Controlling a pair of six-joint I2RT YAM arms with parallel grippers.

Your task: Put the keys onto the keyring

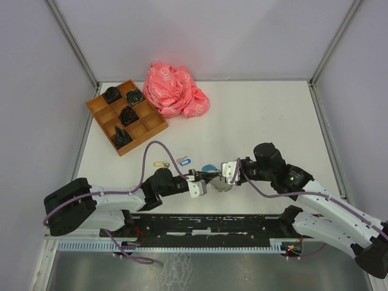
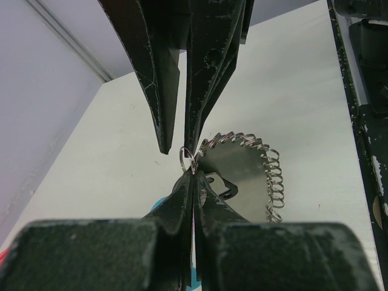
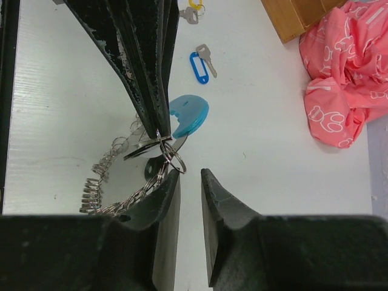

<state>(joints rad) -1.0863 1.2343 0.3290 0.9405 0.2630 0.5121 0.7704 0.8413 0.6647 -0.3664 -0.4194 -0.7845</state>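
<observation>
Well beyond my left gripper [image 2: 193, 176] and off to its left I see a wooden tray [image 1: 147, 119] with black items [image 1: 128, 115] in some of its compartments. A crumpled pink cloth [image 1: 176, 91] lies against the tray's right corner, far beyond both grippers.

Nearer, two keys lie flat on the table just beyond the left gripper. The yellow key [image 1: 159, 163] is to its left and the blue key [image 3: 199, 65] is closer to its tip. Neither is touched.

My left gripper is closed. Its fingertips pinch a small ring [image 2: 188, 160], which pokes out past them. In the right wrist view a flat metal part of the keyring hangs just under that pinch.

The keyring [image 2: 274, 182] hangs in the air from the left gripper's pinch. Its chain curls away from the left fingertips toward the right arm. Its blue segment [image 3: 189, 115] hangs in the air just beyond the pinch point. I cannot tell whether the small ring has been threaded onto the chain.

My right gripper [image 3: 190, 176] faces the left one tip to tip, almost touching. Its jaws are a little apart with nothing between them. One of its fingertips [image 3: 174, 177] sits just beside the small ring, and the other stands clear of it.
</observation>
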